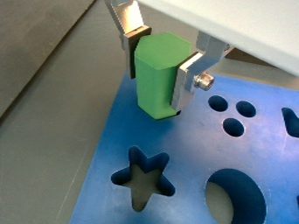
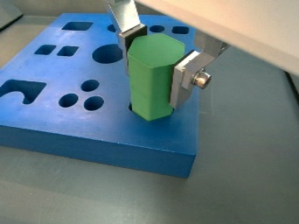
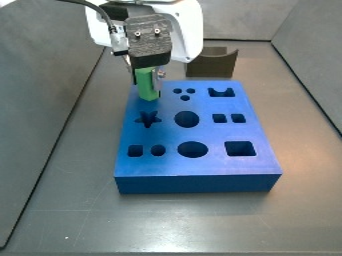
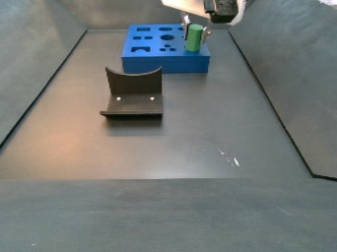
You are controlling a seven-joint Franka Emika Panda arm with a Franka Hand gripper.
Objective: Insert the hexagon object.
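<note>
The hexagon object (image 1: 158, 79), a bright green peg, stands upright between the fingers of my gripper (image 1: 163, 70), which is shut on it. It also shows in a wrist view (image 2: 152, 79). Its lower end is at the mouth of a hole near a corner of the blue block (image 2: 70, 131), beside the three small round holes (image 2: 79, 94); how deep it sits cannot be told. In both side views the gripper (image 3: 144, 62) (image 4: 200, 22) hangs over the block (image 3: 201, 165) (image 4: 152, 61) with the peg (image 3: 146, 85) (image 4: 194, 39) pointing down.
The block has several shaped holes, among them a star (image 1: 145, 175) and a large round one (image 3: 195, 150). The dark fixture (image 3: 211, 62) (image 4: 132, 94) stands on the floor away from the block. Grey walls (image 3: 54, 120) enclose the floor.
</note>
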